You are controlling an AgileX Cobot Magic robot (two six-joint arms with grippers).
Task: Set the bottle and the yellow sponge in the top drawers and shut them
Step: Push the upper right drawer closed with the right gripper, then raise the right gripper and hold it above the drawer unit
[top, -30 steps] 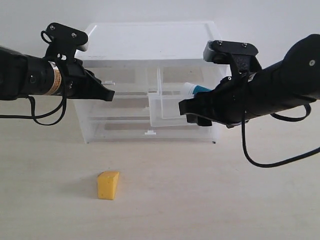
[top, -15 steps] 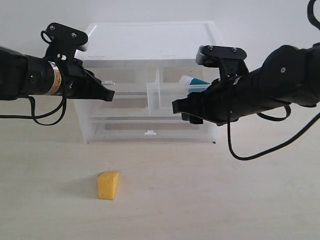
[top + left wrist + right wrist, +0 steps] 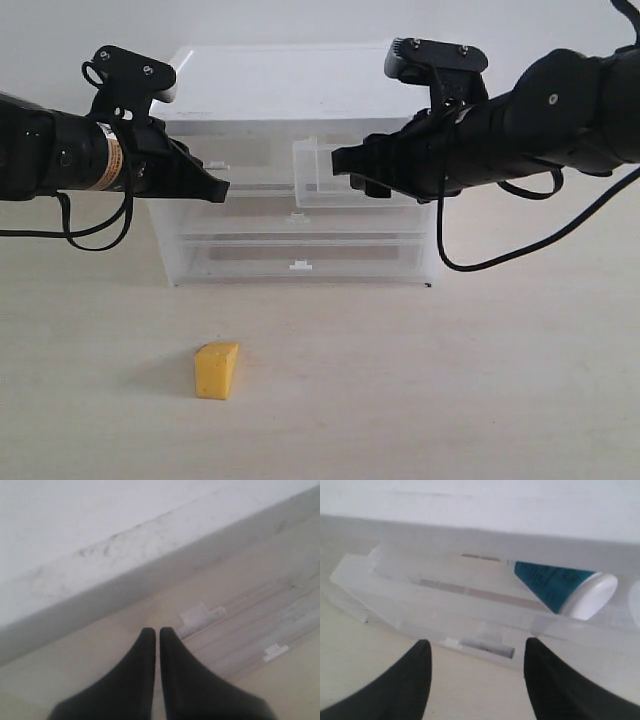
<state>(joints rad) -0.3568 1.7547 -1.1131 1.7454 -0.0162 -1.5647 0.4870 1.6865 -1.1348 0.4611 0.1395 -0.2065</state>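
The yellow sponge (image 3: 216, 370) lies on the table in front of the cabinet (image 3: 300, 70), apart from both arms. The right top drawer (image 3: 318, 178) sticks partly out of the cabinet. In the right wrist view the bottle (image 3: 560, 586) lies inside this drawer (image 3: 445, 600). My right gripper (image 3: 350, 170) (image 3: 476, 644) is open just in front of the drawer's tab handle (image 3: 485, 649), with nothing between its jaws. The left top drawer (image 3: 235, 165) is pushed in. My left gripper (image 3: 218, 188) (image 3: 154, 631) is shut and empty, close to that drawer's tab handle (image 3: 200, 616).
Two full-width drawers (image 3: 298, 243) sit closed below the top ones. A pale wall stands behind the cabinet. The right arm's cable (image 3: 470, 262) hangs down beside the cabinet's right end.
My right gripper has risen and moved left. The right top drawer, drooping low before, now sits higher and farther into the cabinet. The left arm and sponge have not moved.
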